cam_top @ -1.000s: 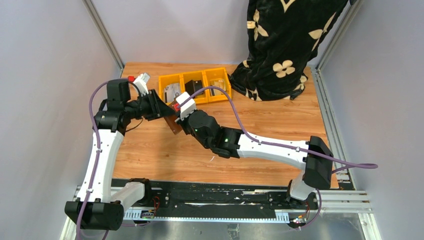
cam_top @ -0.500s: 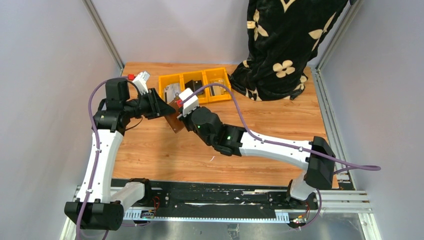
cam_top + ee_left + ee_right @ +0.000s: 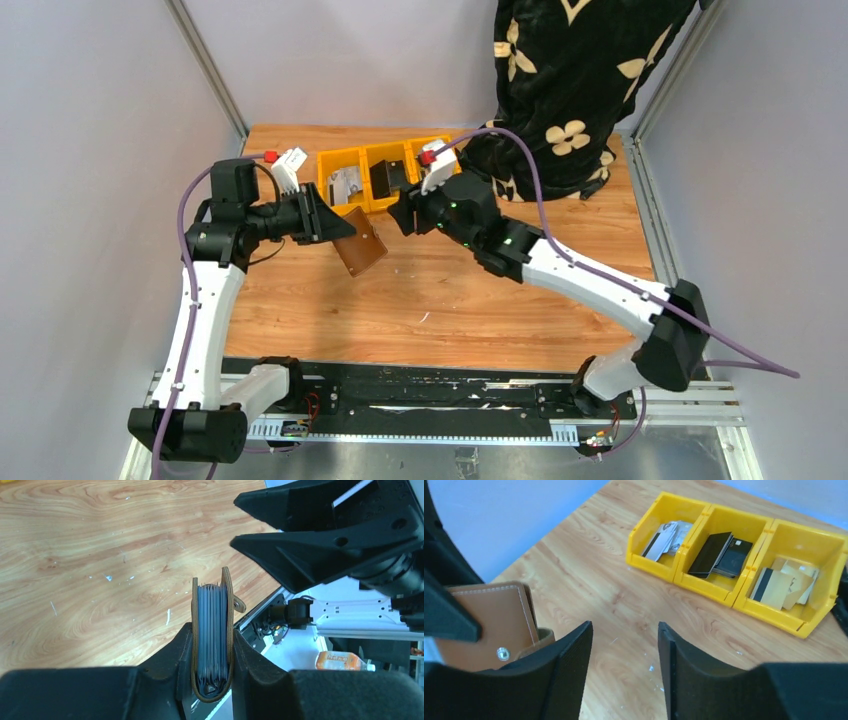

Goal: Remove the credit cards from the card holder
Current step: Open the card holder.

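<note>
While the left gripper (image 3: 212, 652) clamps it across both faces near the fold, the holder (image 3: 212, 605) hangs in the air above the table (image 3: 450, 300), its open edge turned away from the fingers.

Item 1: holder. Brown leather, pinched at the folded end, in my judgement so that the mouth is free for the other arm. Grey sleeves (image 3: 212, 625) show edge-on, packed tight; whether they are filled cannot be told. The snap tab (image 3: 239, 605) hangs loose at one side, unfastened.

Item 2: right gripper (image 3: 625, 630). Jaws spread wide with nothing between them, poised over the table between holder and tray (image 3: 769, 617), touching neither.

Item 3: tray. Yellow, three compartments, at the far side of the table. Inside lie cards (image 3: 719, 555), sorted by colour: grey-white printed in one end bin, black in the middle, tan in the other end.

Judgement: extraction looks well advanced. A further draw would need the right fingers narrowed and lined up square with the sleeve mouth. The risk is a skewed approach that catches the leather wall or the tab rather than a card.
</note>
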